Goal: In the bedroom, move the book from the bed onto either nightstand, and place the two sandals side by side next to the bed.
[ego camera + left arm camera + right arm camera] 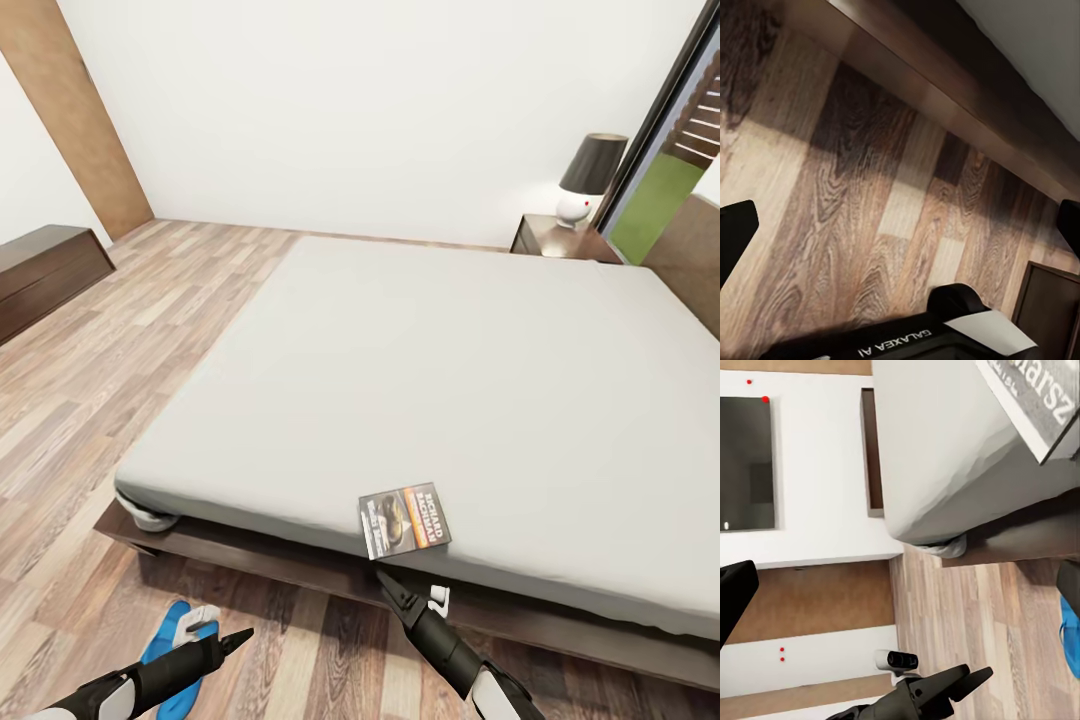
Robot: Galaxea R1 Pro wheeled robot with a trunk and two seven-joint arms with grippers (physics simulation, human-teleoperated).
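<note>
Book [404,519] overhangs bed [420,400] edge; right gripper [384,579] points beneath.

book [404,519] at the 6 o'clock edge of the bed [420,380]: cover lettering "RICHARD BACHMAN" in head view | right wrist view: partial white letters "arsz" on book cover | left wrist view: "GALAXEA AI", inverted, on the black robot arm [907,341]

I see a room with white walls [380,110] and a brown plank floor [90,400]. Left of the big bed [430,400], a tan wood panel [75,120] leans against the wall, with a dark low cabinet [45,275] near it. Beyond the bed, a black-shaded lamp [590,175] stands beside a dark-framed window [670,140].
</note>
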